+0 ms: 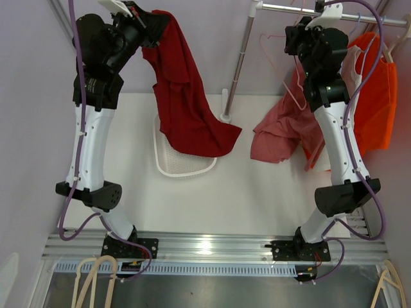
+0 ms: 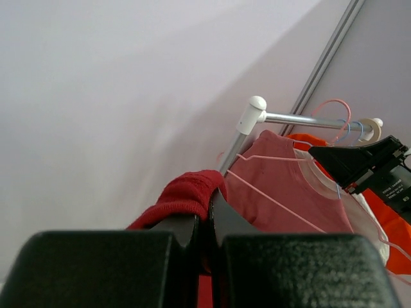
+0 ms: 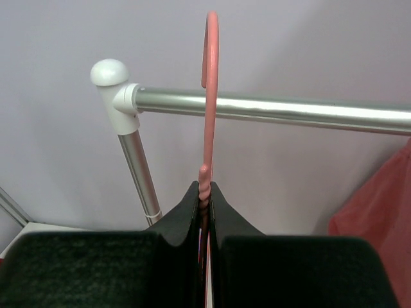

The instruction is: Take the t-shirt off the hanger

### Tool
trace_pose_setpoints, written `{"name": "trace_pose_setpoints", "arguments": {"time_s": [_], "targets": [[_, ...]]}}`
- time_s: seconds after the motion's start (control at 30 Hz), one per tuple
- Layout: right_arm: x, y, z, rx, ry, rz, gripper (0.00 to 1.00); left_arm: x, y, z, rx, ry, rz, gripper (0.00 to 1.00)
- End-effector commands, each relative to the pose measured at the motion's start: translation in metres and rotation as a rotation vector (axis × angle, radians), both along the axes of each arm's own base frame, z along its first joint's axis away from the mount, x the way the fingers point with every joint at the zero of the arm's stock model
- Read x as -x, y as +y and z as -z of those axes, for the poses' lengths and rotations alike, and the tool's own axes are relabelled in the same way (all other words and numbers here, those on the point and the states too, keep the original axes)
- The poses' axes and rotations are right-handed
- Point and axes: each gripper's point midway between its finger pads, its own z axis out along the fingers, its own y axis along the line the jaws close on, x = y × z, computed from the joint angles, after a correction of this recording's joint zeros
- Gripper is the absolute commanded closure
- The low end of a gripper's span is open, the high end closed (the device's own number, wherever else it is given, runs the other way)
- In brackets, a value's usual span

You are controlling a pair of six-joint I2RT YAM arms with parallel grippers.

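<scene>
My left gripper (image 1: 151, 29) is raised at the back left and shut on a fold of a dark red t-shirt (image 1: 186, 96), which hangs down from it. The pinched fabric (image 2: 189, 192) shows between the left gripper's (image 2: 209, 199) closed jaws. My right gripper (image 1: 298, 38) is shut on the neck of a pink wire hanger (image 3: 209, 96), whose hook stands in front of the metal rail (image 3: 276, 109). A rose t-shirt (image 1: 279, 131) hangs behind that hanger (image 1: 292, 86); it also shows in the left wrist view (image 2: 282, 186).
A white mesh basket (image 1: 168, 163) lies on the table under the red t-shirt's hem. The rack's upright pole (image 1: 239, 61) stands between the arms. An orange garment (image 1: 376, 96) hangs at the far right. Spare hangers (image 1: 96, 282) lie below the front rail.
</scene>
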Motion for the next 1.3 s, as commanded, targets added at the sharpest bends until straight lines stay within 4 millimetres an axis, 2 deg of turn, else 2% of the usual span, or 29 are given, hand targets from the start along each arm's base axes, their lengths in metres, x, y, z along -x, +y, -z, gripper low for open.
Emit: {"name": "trace_pose_setpoints", "arguments": {"time_s": [0.0,0.07,0.1,0.13,0.17,0.2,0.23,0.27,0.3,0.33,0.37,0.4,0.43,0.5,0.53,0.63,0.67,0.73,0.77,0.87,0.93,0.97,1.0,1.07,1.1,1.2,1.27], "targets": [[0.009,-0.003,-0.046,0.011,-0.141,-0.005,1.0,0.042,0.019,-0.062,0.04,-0.195,-0.04,0.99],[0.004,0.0,-0.042,0.028,-0.139,-0.026,1.0,0.016,0.014,-0.006,0.054,-0.003,-0.047,0.99],[0.003,0.0,-0.043,0.033,-0.149,-0.031,1.0,0.026,0.018,-0.003,0.082,0.023,-0.049,0.99],[0.0,0.001,-0.04,0.038,-0.149,-0.042,1.0,0.017,0.014,0.032,0.1,0.126,-0.049,0.99],[-0.001,0.001,-0.04,0.042,-0.157,-0.05,1.0,0.004,0.014,0.078,0.1,0.235,-0.074,0.99],[-0.002,0.001,-0.04,0.044,-0.172,-0.056,1.0,0.014,0.029,0.08,0.139,0.245,-0.141,0.99],[-0.004,0.001,-0.04,0.048,-0.177,-0.059,1.0,0.015,0.035,0.094,0.173,0.288,-0.178,0.99],[-0.005,0.0,-0.041,0.047,-0.18,-0.056,1.0,0.003,0.036,0.164,0.131,0.422,-0.22,0.99],[-0.008,0.0,-0.044,0.047,-0.188,-0.056,1.0,0.001,0.046,0.177,0.157,0.446,-0.28,0.99],[-0.011,0.001,-0.042,0.046,-0.175,-0.055,1.0,0.0,0.049,0.225,0.126,0.539,-0.315,0.99],[-0.013,0.001,-0.042,0.05,-0.173,-0.054,1.0,-0.003,0.051,0.229,0.129,0.55,-0.33,0.99],[-0.022,0.002,-0.035,0.052,-0.155,-0.055,1.0,-0.003,0.052,0.261,0.117,0.635,-0.354,0.99],[-0.021,0.003,-0.042,0.051,-0.161,-0.058,1.0,-0.01,0.052,0.294,0.093,0.712,-0.375,0.99],[-0.025,0.006,-0.039,0.05,-0.155,-0.071,1.0,-0.015,0.048,0.334,0.069,0.836,-0.375,0.99],[-0.029,0.007,-0.037,0.038,-0.147,-0.077,1.0,-0.022,0.041,0.368,0.04,0.934,-0.356,0.99],[-0.036,0.011,-0.032,0.025,-0.143,-0.088,1.0,-0.024,0.026,0.411,0.012,1.084,-0.303,0.99],[-0.037,0.013,-0.031,0.023,-0.144,-0.09,1.0,-0.024,0.014,0.438,0.004,1.158,-0.246,0.99],[-0.043,0.016,-0.025,0.027,-0.134,-0.096,1.0,-0.026,0.0,0.463,0.018,1.197,-0.179,0.99],[-0.043,0.019,-0.027,0.03,-0.138,-0.096,1.0,-0.024,-0.007,0.484,0.016,1.244,-0.14,0.99],[-0.046,0.023,-0.026,0.032,-0.136,-0.095,1.0,-0.026,-0.019,0.507,0.018,1.292,-0.08,0.99],[-0.048,0.024,-0.026,0.032,-0.137,-0.09,1.0,-0.029,-0.023,0.511,0.013,1.295,-0.054,0.99],[-0.051,0.025,-0.024,0.032,-0.133,-0.092,1.0,-0.028,-0.024,0.514,0.008,1.307,-0.044,0.95],[-0.05,0.026,-0.025,0.033,-0.132,-0.092,1.0,-0.027,-0.028,0.514,0.002,1.301,-0.01,0.73],[-0.051,0.025,-0.023,0.032,-0.125,-0.086,1.0,-0.026,-0.029,0.51,0.002,1.282,-0.003,0.4],[-0.053,0.025,-0.02,0.031,-0.117,-0.083,1.0,-0.028,-0.026,0.497,0.002,1.244,-0.017,0.02],[-0.056,0.026,-0.013,0.031,-0.1,-0.081,1.0,-0.026,-0.021,0.477,-0.015,1.193,-0.06,0.01],[-0.058,0.028,-0.006,0.03,-0.084,-0.084,1.0,-0.024,-0.018,0.446,-0.035,1.112,-0.103,0.01]]}}
